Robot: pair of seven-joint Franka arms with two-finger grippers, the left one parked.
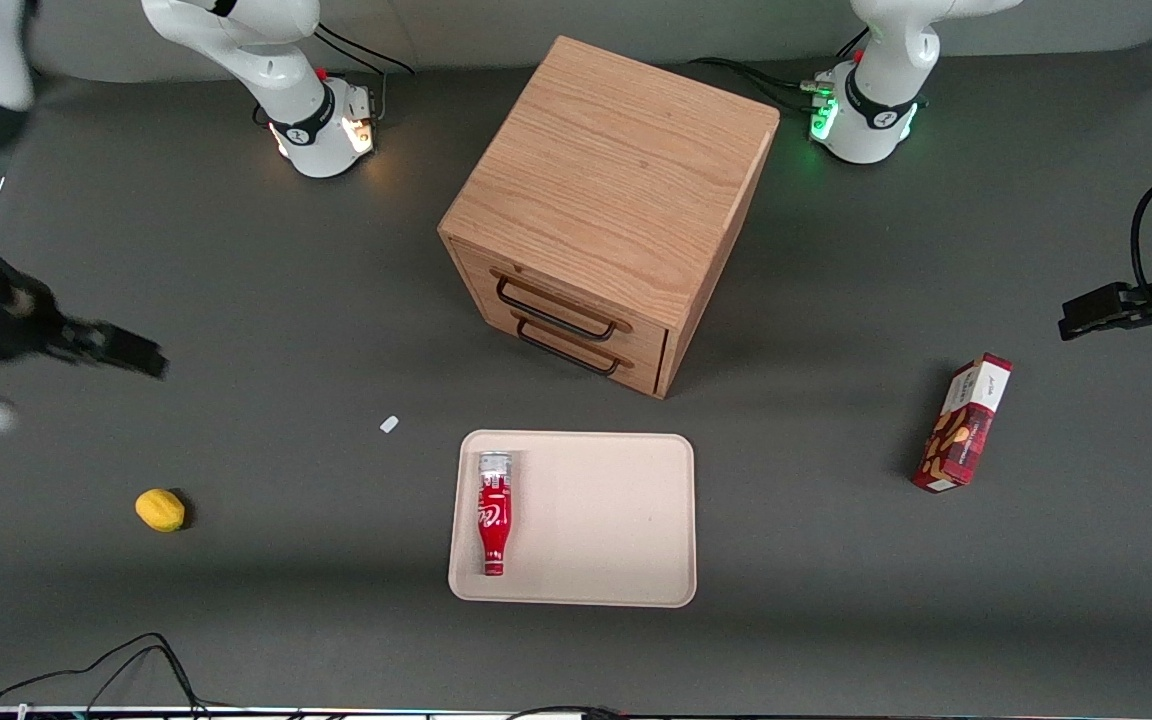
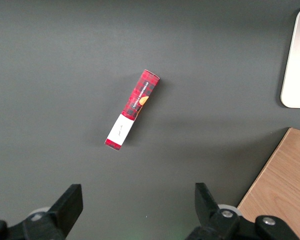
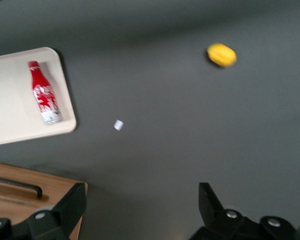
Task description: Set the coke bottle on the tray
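Note:
The coke bottle [image 1: 494,515] lies flat on the cream tray [image 1: 606,520], along the tray's edge toward the working arm's end, its red cap toward the front camera and its silvery base toward the cabinet. It also shows in the right wrist view [image 3: 44,93] on the tray [image 3: 12,107]. My right gripper [image 1: 136,352] is high above the bare table at the working arm's end, well apart from the tray. It [image 3: 140,202] is open and empty, with only dark table between its fingers.
A wooden drawer cabinet [image 1: 611,205] stands farther from the front camera than the tray. A yellow lemon [image 1: 160,509] and a small white scrap [image 1: 389,424] lie on the table toward the working arm's end. A red snack box [image 1: 964,423] lies toward the parked arm's end.

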